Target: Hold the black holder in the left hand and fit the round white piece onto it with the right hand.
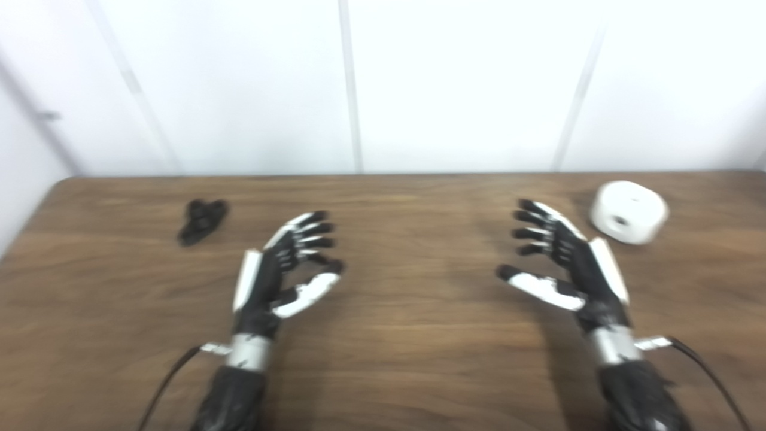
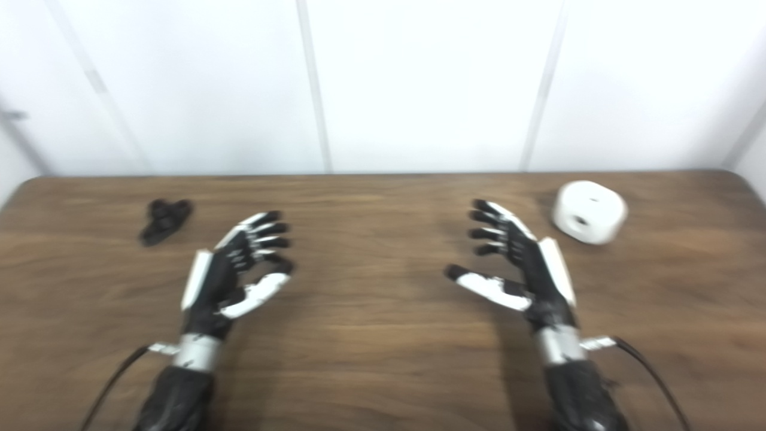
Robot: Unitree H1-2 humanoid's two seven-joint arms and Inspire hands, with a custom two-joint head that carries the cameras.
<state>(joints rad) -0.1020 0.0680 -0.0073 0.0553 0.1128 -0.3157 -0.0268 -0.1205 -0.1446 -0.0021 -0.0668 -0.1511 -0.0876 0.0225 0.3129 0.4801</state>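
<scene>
Soft focus across both head views here, so fine detail is hard to come by: the black holder (image 1: 201, 220) reads only as a small dark lumpy shape, its form impossible to make out, and the forearms are cut off by the bottom edge of the picture. What can be seen is this: the holder lies on the far left of the wooden table (image 1: 407, 353), well apart from everything else, a little beyond and to the left of the left hand (image 1: 281, 272). Over on the far right sits the round white piece (image 1: 628, 212), a squat white drum with rounded edges and a dark hole in the side facing the cameras; it rests on the tabletop just beyond and to the right of the right hand (image 1: 565, 263), near it but not touching. Both hands hang over the middle of the table, palms turned toward each other, fingers spread and gently curled, thumbs angled inward, nothing held in either. The count: one black holder, one white piece, two hands, and a thin dark cable trailing from each wrist. Behind the table stands a white panelled wall (image 1: 455, 84) with pale vertical seams.
</scene>
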